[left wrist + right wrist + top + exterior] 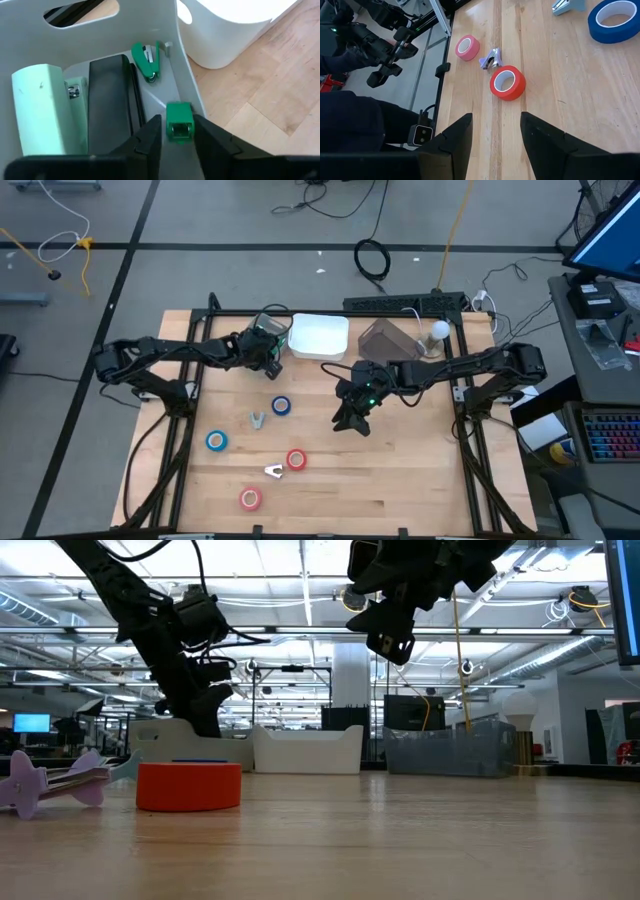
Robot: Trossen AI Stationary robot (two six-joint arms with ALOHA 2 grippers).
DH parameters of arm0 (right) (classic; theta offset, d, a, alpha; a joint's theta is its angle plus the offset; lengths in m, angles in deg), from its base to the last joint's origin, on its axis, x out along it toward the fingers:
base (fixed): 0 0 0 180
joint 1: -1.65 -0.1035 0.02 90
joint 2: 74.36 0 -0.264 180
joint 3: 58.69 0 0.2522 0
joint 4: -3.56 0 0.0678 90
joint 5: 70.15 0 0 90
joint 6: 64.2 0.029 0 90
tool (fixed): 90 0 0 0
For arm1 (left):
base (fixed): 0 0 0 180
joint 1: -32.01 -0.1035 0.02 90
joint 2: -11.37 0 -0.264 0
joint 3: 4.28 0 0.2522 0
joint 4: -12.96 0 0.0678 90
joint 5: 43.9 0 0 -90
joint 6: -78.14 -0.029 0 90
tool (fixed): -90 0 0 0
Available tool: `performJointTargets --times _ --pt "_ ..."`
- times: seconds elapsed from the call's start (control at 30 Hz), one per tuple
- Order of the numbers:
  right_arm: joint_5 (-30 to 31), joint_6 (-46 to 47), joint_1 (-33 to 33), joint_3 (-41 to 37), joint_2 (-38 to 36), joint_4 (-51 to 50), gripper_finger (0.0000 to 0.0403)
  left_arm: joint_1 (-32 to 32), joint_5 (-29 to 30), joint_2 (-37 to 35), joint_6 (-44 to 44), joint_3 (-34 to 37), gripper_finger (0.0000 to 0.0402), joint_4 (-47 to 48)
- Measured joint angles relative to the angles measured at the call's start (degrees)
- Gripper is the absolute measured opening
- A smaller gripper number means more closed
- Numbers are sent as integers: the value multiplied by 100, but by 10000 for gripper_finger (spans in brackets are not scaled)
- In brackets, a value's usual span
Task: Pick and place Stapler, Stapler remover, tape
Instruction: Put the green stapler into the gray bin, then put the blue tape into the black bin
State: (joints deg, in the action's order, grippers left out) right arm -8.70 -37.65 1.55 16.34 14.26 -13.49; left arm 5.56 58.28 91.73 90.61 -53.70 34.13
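Note:
My left gripper point(178, 131) is over the pale bin point(150, 22) at the table's far side, shut on a small green stapler point(179, 120). In that bin lie a mint stapler point(40, 110), a black stapler point(110, 100) and another small green stapler point(146, 60). My right gripper point(496, 131) hangs open above mid-table point(352, 415), touching nothing. On the wood lie two blue tape rolls point(281, 406) point(216, 441), a red roll point(507, 82), a pink roll point(467, 47), a lavender staple remover point(491, 59) and a pale green one point(258, 419). My left gripper pinches the small green stapler between its two fingers; its end face point(179, 129) shows between the fingertips. The fingers come from above, pointing down into the bin. The stapler is lifted clear of the bin floor and hangs below the fingers, close to the bin's wall.
A white bin point(320, 337) and a clear bin point(385, 338) stand beside the pale one along the far edge, with a round lamp point(438, 330) next to them. Bare wood lies to the right of the tape rolls. A dark frame edges the table.

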Motion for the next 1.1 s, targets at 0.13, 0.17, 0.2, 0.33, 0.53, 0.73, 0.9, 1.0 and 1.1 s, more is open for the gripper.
performJointTargets --times 0.13,0.17,0.2,0.33,0.53,0.73,0.9,1.0,1.1 --pt "0 0 0 0 0 0 161 0 -2 -2 0 0 163 1" --pt "0 0 0 0 0 0 161 0 0 -4 0 0 174 1" --pt "0 0 0 0 0 0 162 0 5 -4 -4 0 183 1" --pt "0 0 0 0 0 0 160 -2 30 -15 -13 0 207 5" --pt "-2 -2 0 0 0 -2 162 2 -63 -422 66 0 212 -30" --pt "-2 -25 0 0 0 -2 160 15 -90 -1259 180 -231 212 42" --pt "-2 -42 0 0 0 -2 161 226 -149 -2082 324 -668 212 300" --pt "0 -106 0 0 0 0 160 457 -478 -2526 584 -943 212 456" --pt "-1 -227 0 0 0 0 161 737 -1050 -2901 1037 -1084 212 460"
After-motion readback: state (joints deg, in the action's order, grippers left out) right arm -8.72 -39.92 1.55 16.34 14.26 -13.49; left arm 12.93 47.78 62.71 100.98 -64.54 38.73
